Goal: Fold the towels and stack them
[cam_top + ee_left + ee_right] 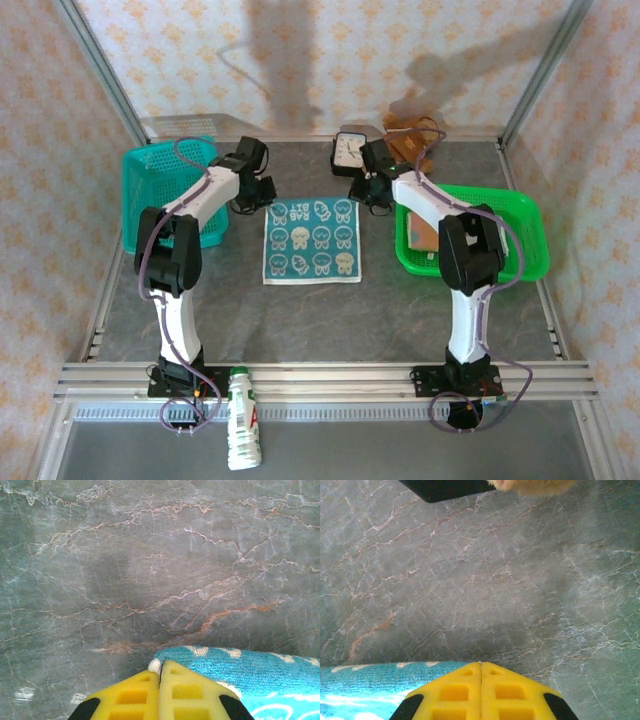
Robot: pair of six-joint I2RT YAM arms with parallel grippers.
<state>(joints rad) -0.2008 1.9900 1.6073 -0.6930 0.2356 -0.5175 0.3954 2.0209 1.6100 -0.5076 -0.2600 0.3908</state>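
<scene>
Lying flat at the middle of the grey marbled table (300, 320), the towel (312, 242) is spread out as a single layer, teal-blue with rows of cream bunny heads and lettering along its far edge. Both arms reach out over it to the far side.

The left gripper (263, 192) is raised a little above the table at the towel's far left corner. In the left wrist view its yellow fingers (135, 697) are pressed together with no gap, and the pale tip of the towel (250, 675) corner sits right at their seam, apparently nipped there.

The right gripper (362, 190) is raised a little above the table at the far right corner. In the right wrist view its fingers (510, 695) are likewise closed tight, and the far edge of the towel (370, 682) runs in from the left and ends at the tips, so the corner seems caught.

A teal basket (170, 195) stands on the left of the table. A green tray (520, 250) lies on the right with something orange in it, too small to make out. At the far edge are a black-framed object (350, 150) and a brown teddy bear (410, 132). A white bottle (243, 432) lies on the near rail.
</scene>
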